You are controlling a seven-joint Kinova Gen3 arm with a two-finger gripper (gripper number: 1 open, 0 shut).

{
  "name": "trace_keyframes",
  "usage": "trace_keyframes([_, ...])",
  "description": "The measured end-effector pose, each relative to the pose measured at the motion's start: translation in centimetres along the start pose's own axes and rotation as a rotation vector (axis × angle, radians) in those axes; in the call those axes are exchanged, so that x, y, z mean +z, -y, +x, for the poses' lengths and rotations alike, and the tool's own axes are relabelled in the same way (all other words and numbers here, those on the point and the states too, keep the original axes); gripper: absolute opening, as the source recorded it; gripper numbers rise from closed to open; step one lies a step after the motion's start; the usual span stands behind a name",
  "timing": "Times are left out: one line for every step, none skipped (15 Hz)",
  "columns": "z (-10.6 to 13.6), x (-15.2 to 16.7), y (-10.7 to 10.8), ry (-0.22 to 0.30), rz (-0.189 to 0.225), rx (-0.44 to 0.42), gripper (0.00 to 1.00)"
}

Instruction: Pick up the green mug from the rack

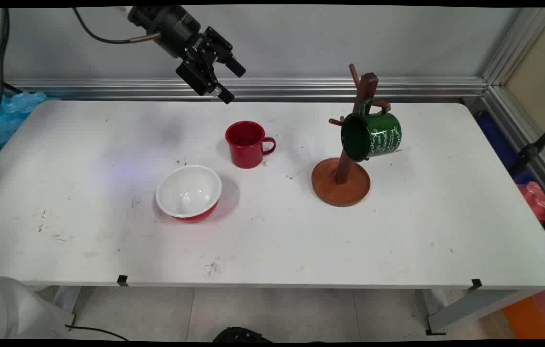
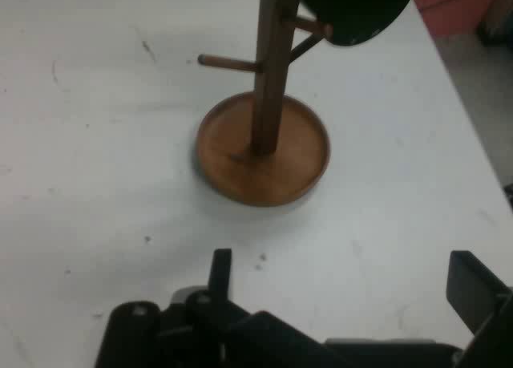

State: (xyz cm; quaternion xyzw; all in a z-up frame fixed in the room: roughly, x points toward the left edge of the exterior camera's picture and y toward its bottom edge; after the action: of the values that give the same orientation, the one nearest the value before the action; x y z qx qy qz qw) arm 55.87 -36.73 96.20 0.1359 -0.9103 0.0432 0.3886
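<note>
Hanging high over the worktop's [image 1: 398,241] far edge, at about eleven o'clock from the red mug [image 1: 247,143], the gripper [image 1: 230,83] has its jaws spread apart and empty. It touches nothing. At three o'clock from the red mug stands a wooden mug tree [image 1: 342,180], a green mug [image 1: 371,136] hooked on a peg. A red-and-white bowl [image 1: 188,193] sits nearer, at seven o'clock from the red mug.

white script lettering on the green mug [image 1: 372,136] is too small to read.
</note>
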Motion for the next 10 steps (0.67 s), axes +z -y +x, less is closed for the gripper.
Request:
trace_keyframes([0.1, -0.1, -0.4, -0.005, 0.001, -0.016, 1.0])
trace_keyframes([0.2, -0.1, -1.2, -0.012, 0.002, -0.038, 1.0])
trace_keyframes([0.4, -0.1, -1.8, -0.018, 0.002, -0.056, 1.0])
trace_keyframes([0.5, -0.1, -2.4, -0.024, 0.002, -0.071, 1.0])
trace_keyframes([0.6, -0.1, -3.1, -0.029, 0.003, -0.087, 1.0])
trace_keyframes([0.8, -0.1, -3.9, -0.033, 0.004, -0.104, 1.0])
trace_keyframes([1.0, 0.0, -4.4, -0.037, 0.006, -0.117, 1.0])
trace_keyframes([1.1, 0.1, -5.2, -0.041, 0.01, -0.133, 1.0])
trace_keyframes([1.3, 0.2, -5.9, -0.044, 0.015, -0.149, 1.0])
trace_keyframes([1.5, 0.4, -6.5, -0.047, 0.019, -0.162, 1.0])
